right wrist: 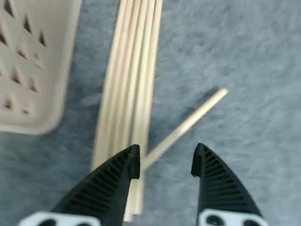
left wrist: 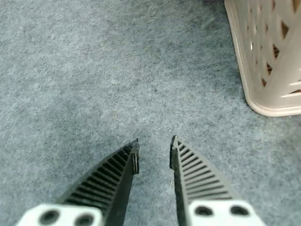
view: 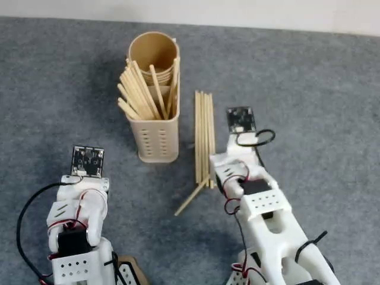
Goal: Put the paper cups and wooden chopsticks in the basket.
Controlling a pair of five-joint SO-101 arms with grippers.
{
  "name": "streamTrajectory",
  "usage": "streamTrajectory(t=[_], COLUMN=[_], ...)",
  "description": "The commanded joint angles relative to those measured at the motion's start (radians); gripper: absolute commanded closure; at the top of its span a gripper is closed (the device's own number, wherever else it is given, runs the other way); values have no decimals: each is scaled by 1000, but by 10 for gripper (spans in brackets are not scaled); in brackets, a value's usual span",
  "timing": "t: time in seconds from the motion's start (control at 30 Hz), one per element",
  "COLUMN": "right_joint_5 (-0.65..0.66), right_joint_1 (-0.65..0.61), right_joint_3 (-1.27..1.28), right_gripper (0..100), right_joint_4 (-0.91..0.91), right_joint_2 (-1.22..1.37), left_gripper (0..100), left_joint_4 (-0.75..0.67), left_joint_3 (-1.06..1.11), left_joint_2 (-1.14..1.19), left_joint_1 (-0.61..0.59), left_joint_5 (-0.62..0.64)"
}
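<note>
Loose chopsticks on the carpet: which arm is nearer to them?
Right. The right arm is over the near ends of the loose chopsticks, jaws open; the left arm is on the other side of the basket.

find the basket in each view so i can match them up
High view: basket stands far centre, holding a paper cup and chopsticks, loose chopsticks beside it.
Left wrist view: basket corner on the carpet beyond the left gripper's open jaws.
Right wrist view: basket corner beside the loose chopsticks, beyond the right gripper.
Shared landmark: the basket's slotted beige wall.
</note>
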Motion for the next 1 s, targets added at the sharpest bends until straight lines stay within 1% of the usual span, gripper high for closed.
streamTrajectory(t=[0.0,0.13,0.27,0.53,0.57,0.73,0.87,0.93,0.97], right_joint_5=[-89,-166,-216,-212,-198,-15,87,141,164], right_joint_1=[-28,-28,-28,-25,-22,-22,-21,-22,-22], right_joint_3=[-70,-130,-252,-509,-527,-552,-559,-559,-561], right_gripper=[815,815,814,814,814,817,822,863,902], right_joint_4=[5,5,4,8,8,16,139,208,243], right_joint_2=[-4,128,343,717,742,743,707,691,687], left_gripper=[873,873,873,873,873,873,873,873,873], left_joint_4=[-18,-18,-18,-18,-18,-18,-18,-18,-18], left_joint_3=[-5,-5,-5,-5,-5,-5,-5,-5,-5], left_joint_2=[-7,-7,-7,-7,-7,-7,-7,-7,-7], left_joint_1=[12,12,12,12,12,12,12,12,12], left_joint_5=[-8,-8,-8,-8,-8,-8,-8,-8,-8])
